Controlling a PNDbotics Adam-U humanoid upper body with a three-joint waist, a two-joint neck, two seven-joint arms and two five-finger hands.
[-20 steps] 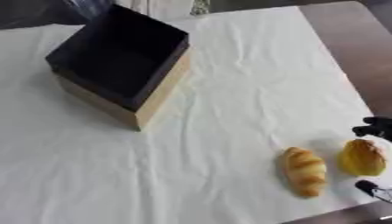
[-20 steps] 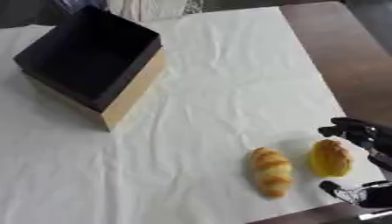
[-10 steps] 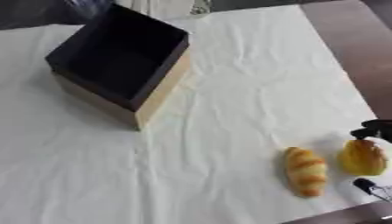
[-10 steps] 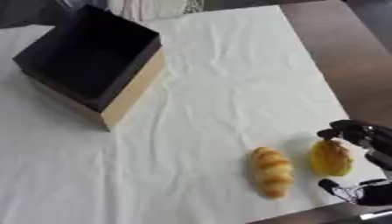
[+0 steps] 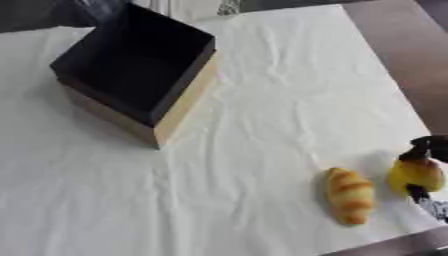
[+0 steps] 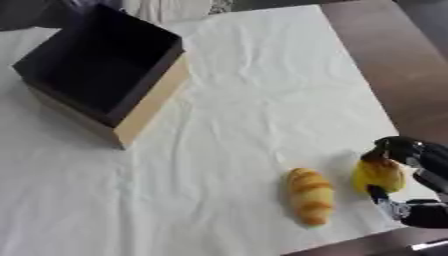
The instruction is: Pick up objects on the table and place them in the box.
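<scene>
Yellow round bun point(image 6: 379, 175) at the desk's near right edge now sits pinched between the curled fingers and thumb of the right robot hand point(image 6: 411, 175), which has closed in, so lifting seems next, past the croissant point(image 6: 309, 195), toward the empty black box point(image 6: 101, 72) far left.

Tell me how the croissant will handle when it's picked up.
The croissant looks puffy and ridged, so it is probably light and may crush under curled fingers. Its ridged crust should give some grip rather than slip. It lies flat on the white cloth and tapers at both ends, so a push would likely pivot it rather than roll it.
</scene>
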